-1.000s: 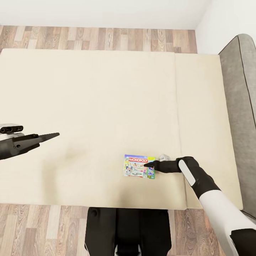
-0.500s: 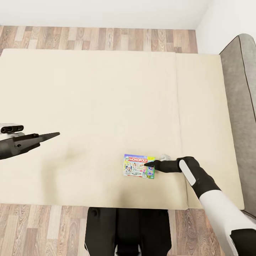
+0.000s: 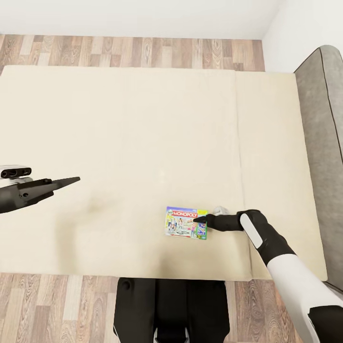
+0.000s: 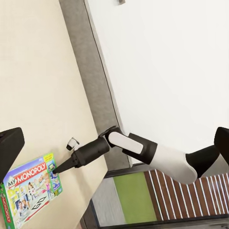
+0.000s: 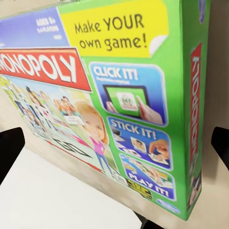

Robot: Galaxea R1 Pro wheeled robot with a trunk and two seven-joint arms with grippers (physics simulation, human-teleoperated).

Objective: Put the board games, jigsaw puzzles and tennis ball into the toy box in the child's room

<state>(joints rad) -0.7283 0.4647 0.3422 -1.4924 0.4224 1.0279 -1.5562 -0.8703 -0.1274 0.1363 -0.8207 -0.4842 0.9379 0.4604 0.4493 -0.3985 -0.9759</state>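
The left arm is cut off by the edge of the head view, leaving the left gripper [image 3: 57,183] as a dark tapering wedge over the bed [image 3: 119,143]; its fingers overlap from this angle, so the jaw gap cannot be judged there. In the left wrist view one dark fingertip shows at one edge and another at the opposite edge, well apart: jaws wide, nothing between them.

The right gripper [image 3: 202,220] lies low at the right-hand edge of the board game [image 3: 186,222], its tip overlapping the box's corner. Whether it touches the box cannot be told from the head view. In the right wrist view dark fingertips sit at opposite edges of the picture with the box face between them; jaws wide, not closed on the box.

The board game lies flat on the bed, near the edge closest to the robot. A small pale object just beside the gripper's wrist is too small to identify.

Legible print on the box: "MONOPOLY" in white on a red band, "MY" ahead of it in the left wrist view, "Make YOUR own game!" on yellow, "CLICK IT!", "STICK IT!", "PLAY IT!". A blue corner panel reads "AGES"; the remainder is blurred.

A grey padded headboard [image 3: 324,143] is partly cut off at the right.
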